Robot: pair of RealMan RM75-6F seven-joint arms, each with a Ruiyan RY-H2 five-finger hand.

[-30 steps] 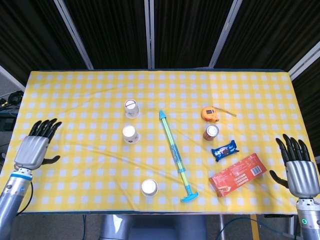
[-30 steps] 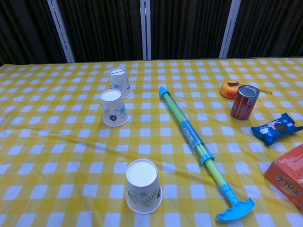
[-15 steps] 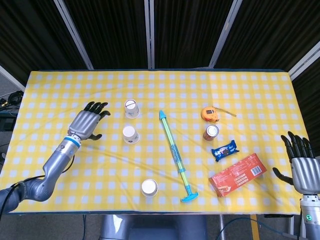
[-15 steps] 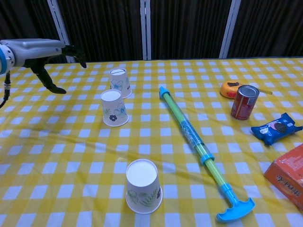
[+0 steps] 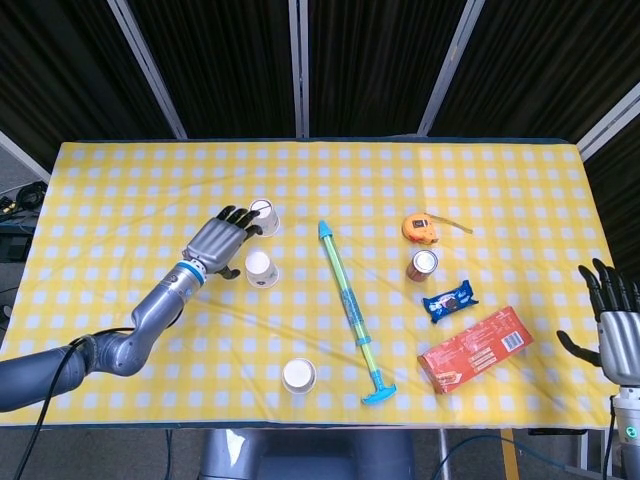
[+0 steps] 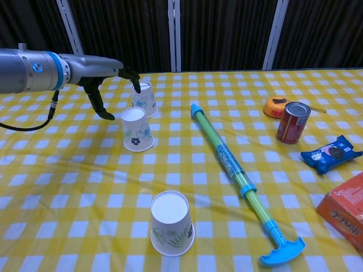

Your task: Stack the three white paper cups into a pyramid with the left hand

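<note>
Three white paper cups stand upside down on the yellow checked cloth. The far cup (image 5: 265, 216) (image 6: 143, 99) and the middle cup (image 5: 260, 268) (image 6: 135, 129) sit close together left of centre. The near cup (image 5: 299, 376) (image 6: 171, 222) stands alone by the front edge. My left hand (image 5: 220, 243) (image 6: 105, 76) hovers open just left of the far and middle cups, fingers spread, fingertips beside the far cup's top. My right hand (image 5: 619, 325) is open and holds nothing at the table's right edge, seen only in the head view.
A long blue-green water pump (image 5: 352, 308) (image 6: 240, 179) lies diagonally right of the cups. Further right are a can (image 5: 422, 265) (image 6: 293, 122), an orange tape measure (image 5: 421, 228) (image 6: 277, 106), a blue snack packet (image 5: 450, 301) (image 6: 330, 153) and a red box (image 5: 476, 348) (image 6: 346, 211).
My left hand has swung in from the table's left edge to just beside the far and middle cups. The right hand has drifted slightly outward. The cups have not moved.
</note>
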